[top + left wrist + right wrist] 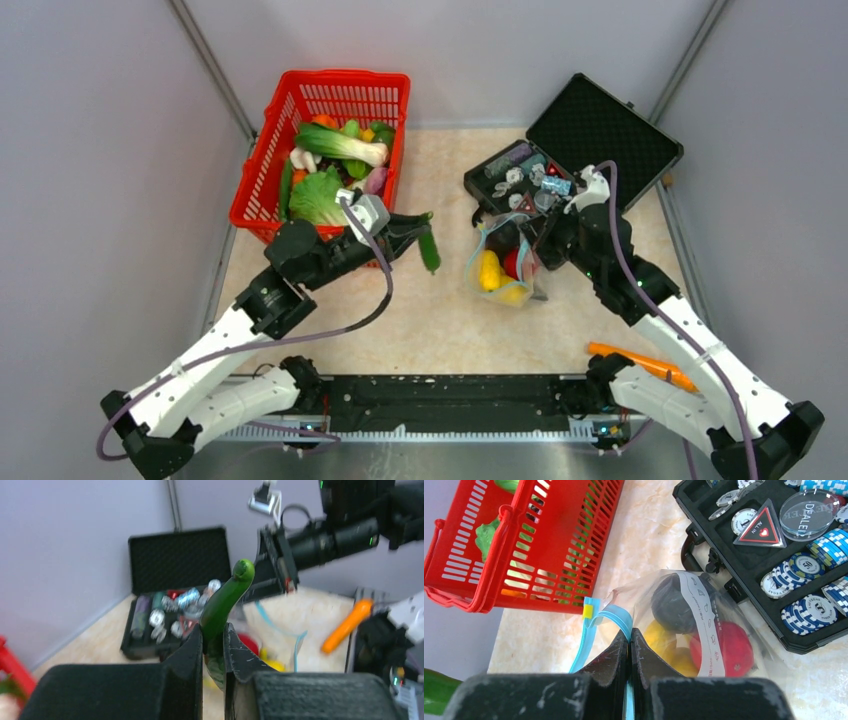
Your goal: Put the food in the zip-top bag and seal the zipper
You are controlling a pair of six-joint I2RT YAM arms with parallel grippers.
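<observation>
Two grips on: left gripper [214,642] pinches the stiff, slick-looking cucumber [226,597] near one end; right gripper [630,647] clamps the zipper [619,616], the limp zip-top bag's [696,605] best hold, around the middle of the tabletop [440,320] beside the black case [754,565].

You see plain grey-lilac walls [100,150] enclosing a beige, marbled counter [440,330] on three sides, metal posts [212,75] at the rear corners, a black rail [450,400] along the near edge, all evenly lit.

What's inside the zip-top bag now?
Inside the zip-top bag: a dark piece, yellow pieces, a red round one. The white label and the right hand cover the rest.
</observation>
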